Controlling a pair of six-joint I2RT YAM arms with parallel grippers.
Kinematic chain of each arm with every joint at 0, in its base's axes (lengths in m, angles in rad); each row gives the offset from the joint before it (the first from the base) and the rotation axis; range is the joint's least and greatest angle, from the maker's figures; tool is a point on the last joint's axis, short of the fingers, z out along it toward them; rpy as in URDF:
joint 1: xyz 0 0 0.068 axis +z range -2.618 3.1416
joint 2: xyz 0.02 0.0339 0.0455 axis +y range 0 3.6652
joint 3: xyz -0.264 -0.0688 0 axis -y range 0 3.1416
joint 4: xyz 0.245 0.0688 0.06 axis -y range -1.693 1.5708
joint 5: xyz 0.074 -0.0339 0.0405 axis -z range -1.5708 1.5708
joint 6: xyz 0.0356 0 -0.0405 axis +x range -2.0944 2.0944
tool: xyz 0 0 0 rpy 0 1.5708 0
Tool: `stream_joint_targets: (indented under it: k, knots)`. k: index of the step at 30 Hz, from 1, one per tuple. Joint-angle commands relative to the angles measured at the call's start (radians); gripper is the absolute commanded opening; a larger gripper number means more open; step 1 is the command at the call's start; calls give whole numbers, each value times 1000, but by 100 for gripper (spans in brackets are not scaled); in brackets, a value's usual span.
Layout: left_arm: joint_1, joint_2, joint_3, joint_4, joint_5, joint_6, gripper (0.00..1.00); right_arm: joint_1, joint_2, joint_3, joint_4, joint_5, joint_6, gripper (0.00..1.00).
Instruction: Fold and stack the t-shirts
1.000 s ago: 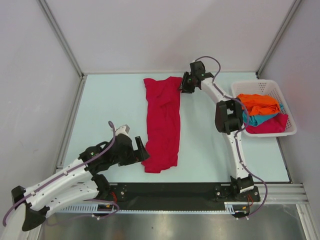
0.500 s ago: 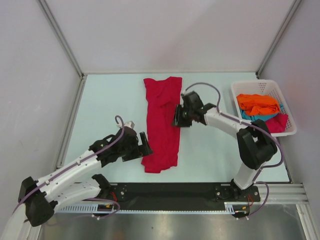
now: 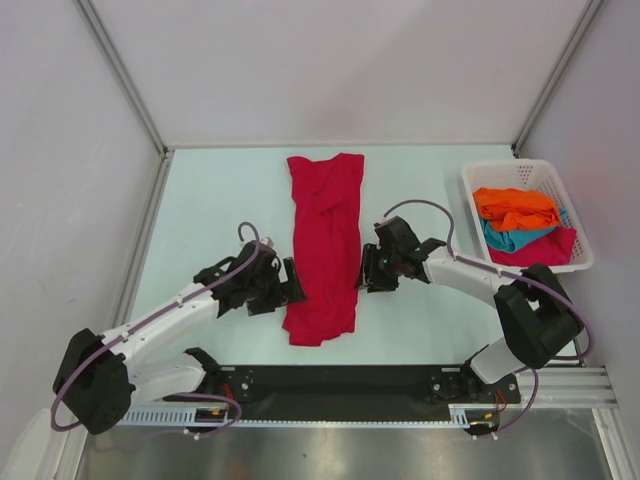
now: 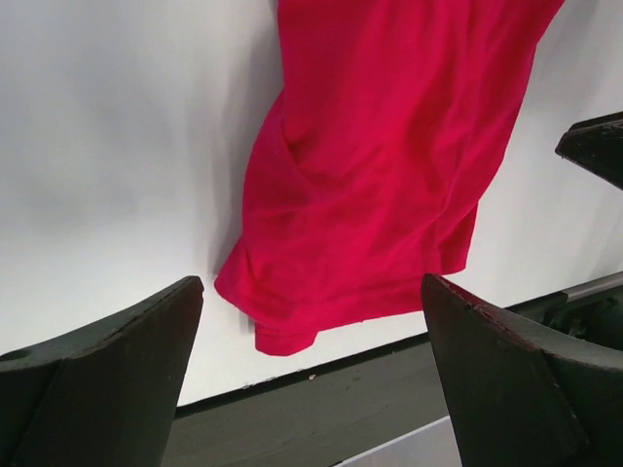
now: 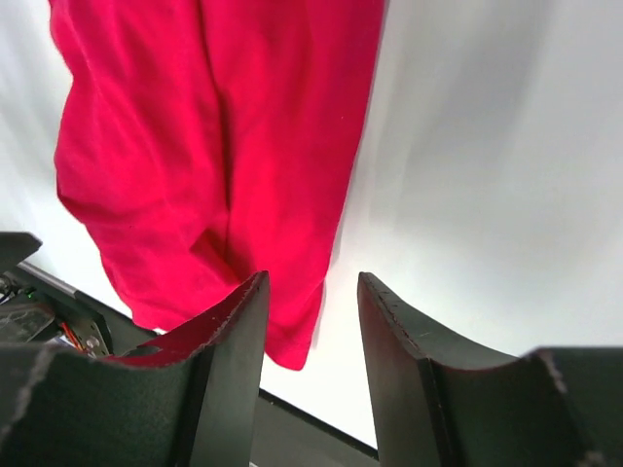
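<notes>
**Q:** So where does the red t-shirt point(image 3: 325, 245) lie?

**A:** It lies flat on the pale mint table point(image 3: 220, 200), folded into a long narrow strip that runs from the far edge towards the arms. Its near end is uneven and slightly bunched. Seen from above, the left gripper point(image 3: 292, 285) sits just beside its left edge and the right gripper point(image 3: 368, 272) just beside its right edge, both low over the table.

**Q:** What do the wrist cameras add?

**A:** They show the jaws, which the top view leaves unclear. On the left wrist, the two dark wedge-shaped fingers point(image 4: 107, 379) stand wide apart, with nothing between them. The shirt's near corner lies ahead, soft and creased, with a small folded lip at the hem. On the right wrist, the fingers point(image 5: 224, 370) are matte black and tapered. The gap between them is narrower but plainly parted, and they grip nothing. The shirt's right edge runs straight towards that gap.

**Q:** And what shows only from above?

**A:** A white slatted plastic basket point(image 3: 520, 165) stands at the right side of the table, well apart from the strip. In it are a crumpled orange t-shirt point(image 3: 515, 208), a teal t-shirt point(image 3: 510, 238) and a second crimson piece point(image 3: 550, 248), heaped together.
</notes>
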Motion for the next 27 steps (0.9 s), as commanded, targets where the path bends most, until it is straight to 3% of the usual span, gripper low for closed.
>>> stream_joint_targets:
  k: [1, 13, 27]
  knots:
    - [8, 24, 4, 80, 54, 23, 99, 11, -53, -30, 14, 8, 24, 47]
    - [8, 42, -64, 105, 59, 13, 99, 81, -128, -152, 52, 10, 97, 48]
    - [8, 86, -158, 190, 78, -8, 100, 199, -19, -144, 147, 5, 162, 48]
